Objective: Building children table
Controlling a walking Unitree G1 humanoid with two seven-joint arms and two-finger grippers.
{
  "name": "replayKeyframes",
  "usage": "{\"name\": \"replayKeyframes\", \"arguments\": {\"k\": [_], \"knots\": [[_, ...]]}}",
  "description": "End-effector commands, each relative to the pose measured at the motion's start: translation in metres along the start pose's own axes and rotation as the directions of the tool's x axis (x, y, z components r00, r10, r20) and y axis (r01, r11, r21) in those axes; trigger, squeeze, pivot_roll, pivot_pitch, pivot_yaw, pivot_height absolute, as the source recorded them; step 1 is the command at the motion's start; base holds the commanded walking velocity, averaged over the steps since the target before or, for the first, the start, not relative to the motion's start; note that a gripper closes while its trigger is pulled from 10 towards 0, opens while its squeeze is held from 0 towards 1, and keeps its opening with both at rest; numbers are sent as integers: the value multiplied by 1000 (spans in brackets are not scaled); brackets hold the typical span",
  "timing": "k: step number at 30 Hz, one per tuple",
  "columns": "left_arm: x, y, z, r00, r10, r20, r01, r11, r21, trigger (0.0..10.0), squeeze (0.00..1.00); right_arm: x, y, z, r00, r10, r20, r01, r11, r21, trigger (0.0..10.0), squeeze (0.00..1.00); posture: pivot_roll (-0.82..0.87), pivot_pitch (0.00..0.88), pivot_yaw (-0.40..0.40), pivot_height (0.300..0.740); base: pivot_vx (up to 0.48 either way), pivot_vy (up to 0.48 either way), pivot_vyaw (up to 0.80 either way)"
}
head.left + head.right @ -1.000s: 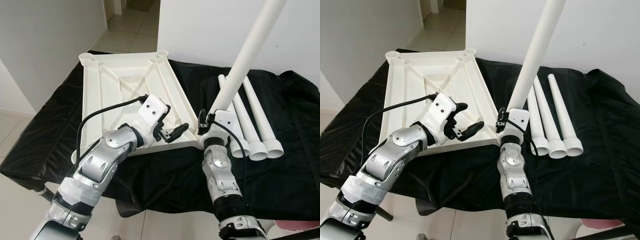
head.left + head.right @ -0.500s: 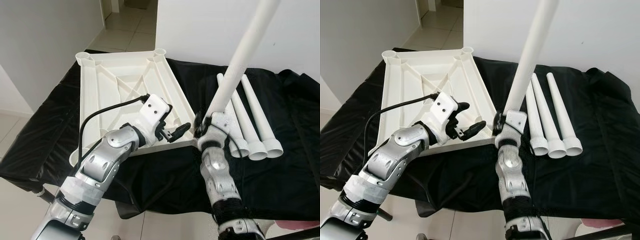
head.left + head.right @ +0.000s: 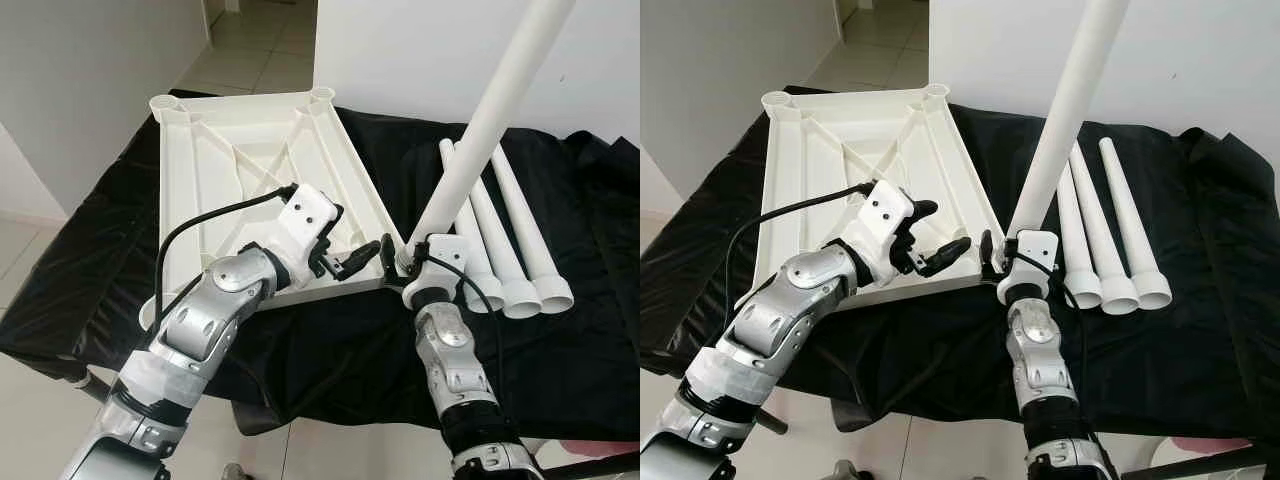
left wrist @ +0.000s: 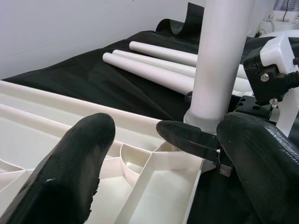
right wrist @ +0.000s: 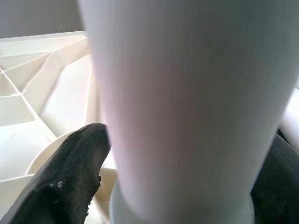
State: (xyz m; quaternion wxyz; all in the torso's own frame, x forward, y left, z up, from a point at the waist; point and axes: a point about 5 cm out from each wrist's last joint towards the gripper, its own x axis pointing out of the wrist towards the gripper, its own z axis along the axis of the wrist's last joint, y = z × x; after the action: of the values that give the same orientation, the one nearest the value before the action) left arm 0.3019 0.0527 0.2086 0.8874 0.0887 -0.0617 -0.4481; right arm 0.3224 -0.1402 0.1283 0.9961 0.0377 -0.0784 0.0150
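Right gripper (image 3: 1002, 262) jaws clamp long white plastic table leg (image 3: 1065, 118) upright over corner socket of upturned white plastic tabletop (image 3: 840, 150) for insertion; left gripper (image 3: 940, 235), jaws wide, hovers above tabletop. Three spare white legs (image 3: 1110, 240) wait on black-draped counter (image 3: 1200, 300).

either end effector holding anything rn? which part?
Right end effector grips a white table leg near its lower, wider end, over the tabletop's near corner socket. Left end effector is open above the tabletop, holding nothing.

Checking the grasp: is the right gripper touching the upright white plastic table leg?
Touching. In the right wrist view, the right gripper has a black finger pressed against each side of the upright white plastic table leg.
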Motion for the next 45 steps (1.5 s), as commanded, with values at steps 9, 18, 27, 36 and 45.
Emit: {"name": "replayKeyframes", "arguments": {"k": [9,18,27,36,45], "knots": [[-1,-1,1,998,-68,3,68,998,14,10000,0,0,-12,10,988,142,53,-139,989,-55,10000,0,35,47,-23,740,0,0,0],[-2,-8,-2,992,-126,-20,127,992,24,10000,0,10,-29,22,962,265,57,-256,958,-131,10000,0,36,41,-22,740,0,0,0],[-3,-13,-8,987,-155,-50,157,987,29,10000,0,16,-34,22,932,363,10,-355,917,-180,10000,0,34,26,-18,740,0,0,0],[-2,-11,-8,987,-154,-52,156,987,40,10000,0,26,-42,26,914,405,-3,-396,894,-210,6431,0,37,15,-20,740,0,0,0],[-3,-6,-7,989,-138,-53,141,989,46,10000,0,26,-55,20,924,379,-44,-380,905,-191,0,0,39,7,-20,740,0,0,0]]}}
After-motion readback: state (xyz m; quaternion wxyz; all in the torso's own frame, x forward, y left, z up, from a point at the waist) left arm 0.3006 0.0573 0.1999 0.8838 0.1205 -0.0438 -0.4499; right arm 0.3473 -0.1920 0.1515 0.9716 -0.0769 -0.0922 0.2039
